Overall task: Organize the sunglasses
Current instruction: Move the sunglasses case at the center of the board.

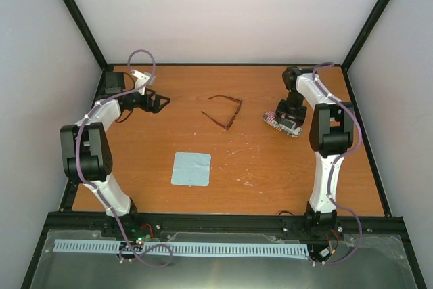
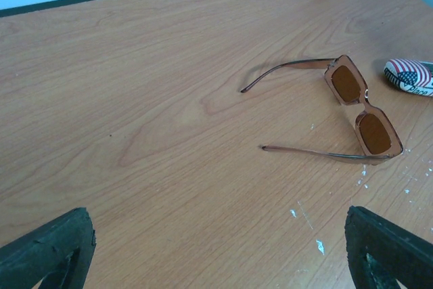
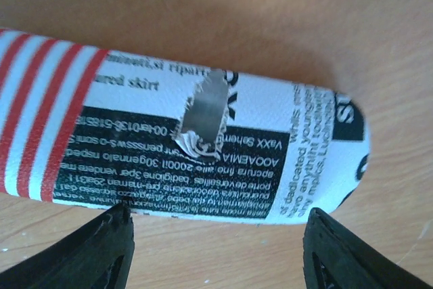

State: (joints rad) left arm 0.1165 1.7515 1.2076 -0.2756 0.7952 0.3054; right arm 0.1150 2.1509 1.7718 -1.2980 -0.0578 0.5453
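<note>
1. Cloth [image 1: 191, 168]: light blue square, flat on the desk [image 1: 284, 181], nearest item, left of centre. Nothing is touching it.
2. Case [image 1: 274, 122]: flag-patterned oblong, right side of the desk, further back than the cloth. It lies flat, partly under the right wrist in the top view. The right wrist view shows red/white stripes at one end, a black-and-white print panel and a scuffed patch [image 3: 203, 116].
3. Right end effector [image 1: 288, 117]: directly over the case, pointing down. Fingers [image 3: 95, 252] are spread with nothing between them. The case sits just past the tips, and I can't confirm contact.
4. Sunglasses [image 1: 225, 113]: on the desk around mid-width, in the far half, between the two end effectors and well apart from the cloth. Temples are unfolded and point toward the left arm, with the front toward the case. The left wrist view has them [image 2: 358, 109] up and right of centre, case end [image 2: 409, 76] just beyond, not touching.
5. Left end effector [image 1: 162, 103]: far left, aimed across at the sunglasses and well short of them. Fingers [image 2: 47, 252] are fully spread and hold nothing.
</note>
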